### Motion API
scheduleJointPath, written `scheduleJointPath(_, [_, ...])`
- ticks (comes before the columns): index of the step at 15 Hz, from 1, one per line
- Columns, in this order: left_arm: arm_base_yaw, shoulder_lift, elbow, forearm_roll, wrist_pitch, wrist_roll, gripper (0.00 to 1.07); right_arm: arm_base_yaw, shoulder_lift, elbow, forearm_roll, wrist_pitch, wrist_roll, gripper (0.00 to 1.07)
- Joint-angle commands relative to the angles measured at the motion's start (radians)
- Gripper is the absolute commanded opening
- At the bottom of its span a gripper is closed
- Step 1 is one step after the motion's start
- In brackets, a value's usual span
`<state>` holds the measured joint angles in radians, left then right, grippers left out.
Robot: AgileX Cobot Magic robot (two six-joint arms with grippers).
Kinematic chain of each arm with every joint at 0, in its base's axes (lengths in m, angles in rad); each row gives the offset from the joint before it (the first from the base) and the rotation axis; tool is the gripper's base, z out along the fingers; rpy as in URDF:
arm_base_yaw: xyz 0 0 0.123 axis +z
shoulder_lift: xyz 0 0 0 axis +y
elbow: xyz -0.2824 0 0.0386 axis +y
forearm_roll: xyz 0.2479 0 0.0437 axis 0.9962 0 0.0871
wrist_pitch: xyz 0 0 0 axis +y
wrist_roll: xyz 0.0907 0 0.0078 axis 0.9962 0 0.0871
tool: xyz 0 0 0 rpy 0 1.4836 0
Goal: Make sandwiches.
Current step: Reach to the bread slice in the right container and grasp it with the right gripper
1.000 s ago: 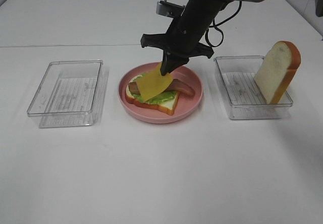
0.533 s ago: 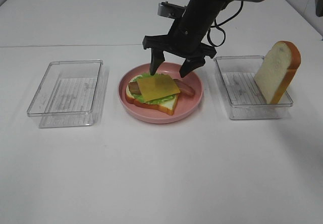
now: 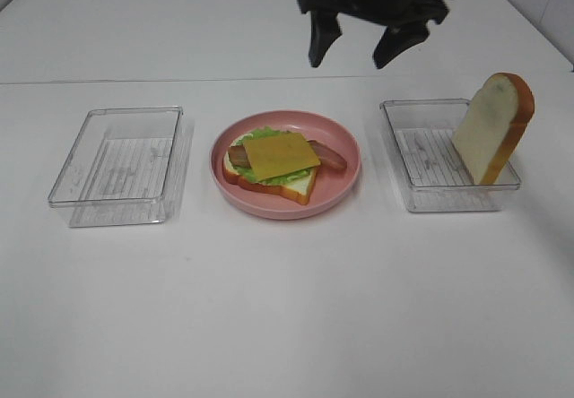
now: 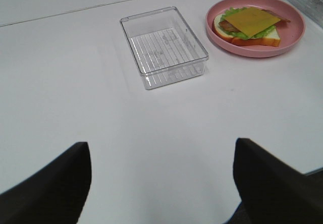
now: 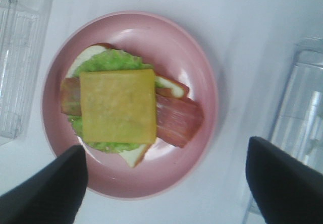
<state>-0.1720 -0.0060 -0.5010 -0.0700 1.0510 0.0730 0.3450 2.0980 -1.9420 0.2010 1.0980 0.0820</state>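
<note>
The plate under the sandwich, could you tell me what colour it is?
The plate is plain pink; the right wrist view shows it best.

Round pink plate (image 3: 345, 178) at the middle of a white table (image 3: 287, 308), shallow, with a raised rim. Clear plastic tray (image 3: 117, 165) well to the plate's left in the high view, rectangular, ribbed on the floor; second clear tray (image 3: 421, 169) just right of the plate, same make. Faint seam line (image 3: 134, 82) across the table behind all three.
</note>
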Motion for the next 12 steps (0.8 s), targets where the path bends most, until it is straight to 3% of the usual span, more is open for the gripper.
scheduleJointPath(1, [-0.002,-0.02,0.001,-0.009,-0.01,-0.005,0.75,-0.086,-0.061,0.002,-0.036,0.098,0.003,0.8])
scheduleJointPath(7, [-0.002,-0.02,0.001,-0.009,-0.01,-0.005,0.75,-0.254,-0.08,0.003,-0.171,0.189,-0.004,0.8])
scheduleJointPath(10, [-0.002,-0.02,0.001,-0.009,-0.01,-0.005,0.75,-0.359,-0.054,0.003,-0.134,0.189,-0.022,0.8])
scheduleJointPath(12, [-0.002,-0.02,0.001,-0.009,-0.01,-0.005,0.75,-0.37,-0.023,0.003,-0.094,0.19,-0.064,0.8])
